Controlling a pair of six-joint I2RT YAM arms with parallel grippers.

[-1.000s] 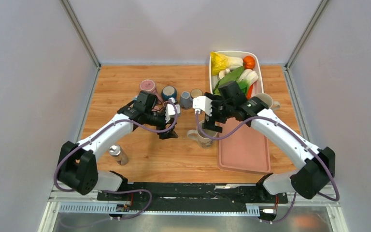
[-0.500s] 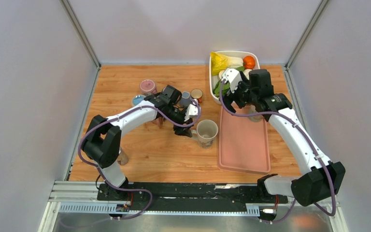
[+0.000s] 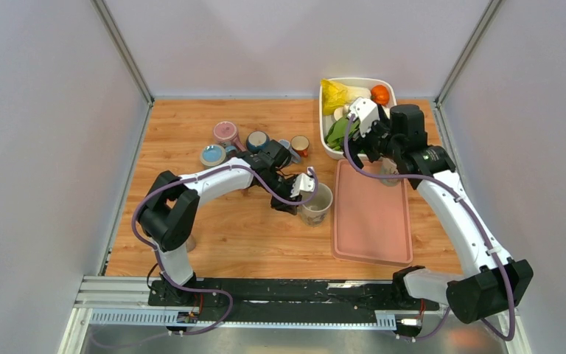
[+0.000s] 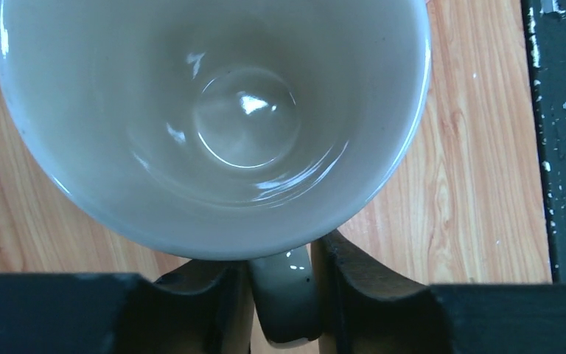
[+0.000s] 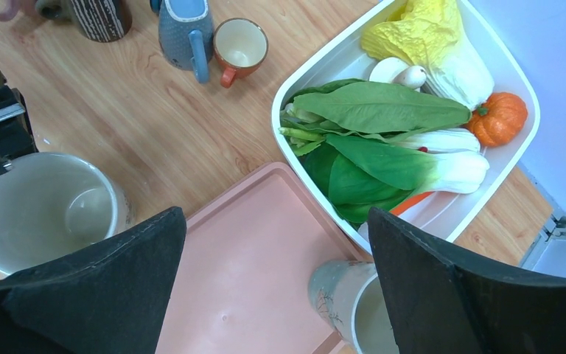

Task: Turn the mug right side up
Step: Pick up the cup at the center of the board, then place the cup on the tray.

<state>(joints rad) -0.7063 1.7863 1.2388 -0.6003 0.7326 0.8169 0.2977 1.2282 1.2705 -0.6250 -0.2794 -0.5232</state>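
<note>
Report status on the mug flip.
Left gripper shut on mug handle; right gripper open, empty; mug upright on table; cups behind, apart.

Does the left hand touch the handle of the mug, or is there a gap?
Touching. In the left wrist view, both fingers of the left hand press against the sides of the handle of the mug, with no gap visible.

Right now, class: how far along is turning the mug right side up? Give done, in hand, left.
Done: the mug stands upright, mouth up. In hand: the left gripper clamps its handle. Left: probably only letting go; the right gripper is open, empty.
</note>
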